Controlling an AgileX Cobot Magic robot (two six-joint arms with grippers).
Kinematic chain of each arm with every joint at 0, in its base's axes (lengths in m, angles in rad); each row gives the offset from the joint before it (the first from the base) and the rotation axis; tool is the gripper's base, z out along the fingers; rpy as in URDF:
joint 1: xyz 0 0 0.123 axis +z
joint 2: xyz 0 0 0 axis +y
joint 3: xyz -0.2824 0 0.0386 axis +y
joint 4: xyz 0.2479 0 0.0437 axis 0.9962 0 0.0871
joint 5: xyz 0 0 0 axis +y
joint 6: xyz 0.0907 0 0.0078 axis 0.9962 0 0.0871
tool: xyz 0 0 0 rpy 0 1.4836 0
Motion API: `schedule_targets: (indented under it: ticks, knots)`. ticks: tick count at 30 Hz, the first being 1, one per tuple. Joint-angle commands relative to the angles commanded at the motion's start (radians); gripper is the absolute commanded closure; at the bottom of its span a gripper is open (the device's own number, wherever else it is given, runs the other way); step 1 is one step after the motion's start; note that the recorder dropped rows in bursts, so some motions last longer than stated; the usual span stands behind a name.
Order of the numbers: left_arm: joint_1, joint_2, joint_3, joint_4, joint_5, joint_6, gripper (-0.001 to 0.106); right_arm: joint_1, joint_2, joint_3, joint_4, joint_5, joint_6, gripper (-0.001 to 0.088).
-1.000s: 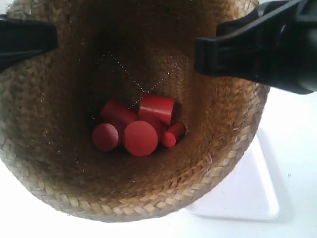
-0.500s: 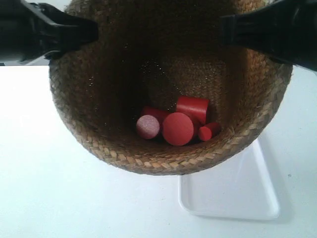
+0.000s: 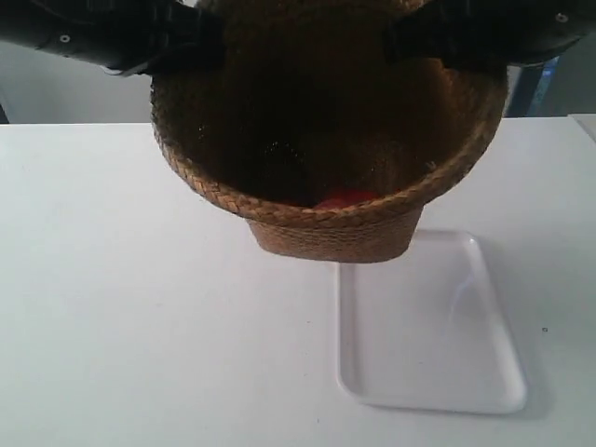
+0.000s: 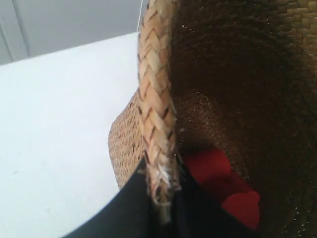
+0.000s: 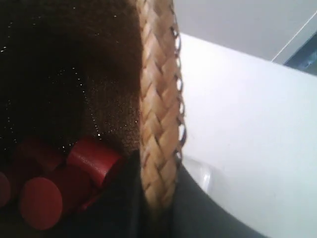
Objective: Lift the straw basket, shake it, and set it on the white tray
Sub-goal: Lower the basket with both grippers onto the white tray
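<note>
Exterior view: shows the basket [image 3: 326,223] held up by its rim between the arm at the exterior view's left [image 3: 112,33] and the arm at the exterior view's right [image 3: 489,33], mouth tipped toward the camera, base apparently off the tabletop [image 3: 140,317] and just over the far end of the tray [image 3: 433,372]; shows only a sliver of the red pieces [image 3: 343,197] above the near rim. For the set-down, probably best to level the mouth first, then carry the base toward the tray's middle with both arms moving as one; keep both sides at one height so as to hold the pieces in; lower slowly, since looks wider at the rim than the tray and may hide it on the way down.

Left wrist view: shows the left fingers [image 4: 126,208] closed on the braided rim, one inside and one outside, straw pinched between; red pieces low against the inner wall. Hold that pinch right to touchdown; let go only after settling the weight.

Right wrist view: shows the right fingers [image 5: 198,213] likewise all but closed, clamped across the rim; red pieces heaped inside; a glossy white edge just beyond, possibly the tray, too little in view to be sure. Avoid pulling or twisting against the other arm; risks flexing the straw and losing the hold.
</note>
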Motion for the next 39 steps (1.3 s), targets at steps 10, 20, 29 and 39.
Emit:
schedule_targets:
  ticks: [10, 20, 29, 39]
  knots:
    - [-0.18, 0.215, -0.214, 0.226, 0.151, -0.284, 0.105, -0.359, 0.063, -0.025, 0.348, 0.219, -0.364, 0.0868]
    - [-0.229, 0.286, -0.232, 0.291, 0.089, -0.38, 0.105, -0.434, 0.097, -0.025, 0.335, 0.202, -0.379, 0.0868]
    - [-0.229, 0.325, -0.232, 0.265, 0.084, -0.375, 0.105, -0.434, 0.097, 0.079, 0.283, 0.174, -0.381, 0.0868]
    - [-0.229, 0.325, -0.232, 0.242, 0.102, -0.369, 0.105, -0.434, 0.097, 0.126, 0.283, 0.123, -0.379, 0.0868]
